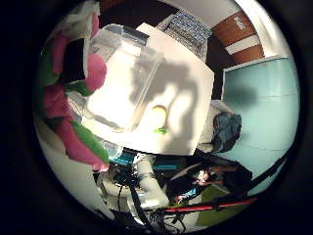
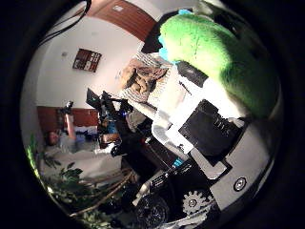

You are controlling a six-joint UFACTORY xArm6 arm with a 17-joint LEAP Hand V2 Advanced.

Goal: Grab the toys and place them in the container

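Task judged partway through, with nothing visible inside the clear container on the white tabletop. One small yellow-and-green toy left lying on the tabletop just beside the container wall, well apart from the robot hand. Pink-and-green plush toy held close against the palm, fingers curled round it, raised above the container and not yet released.
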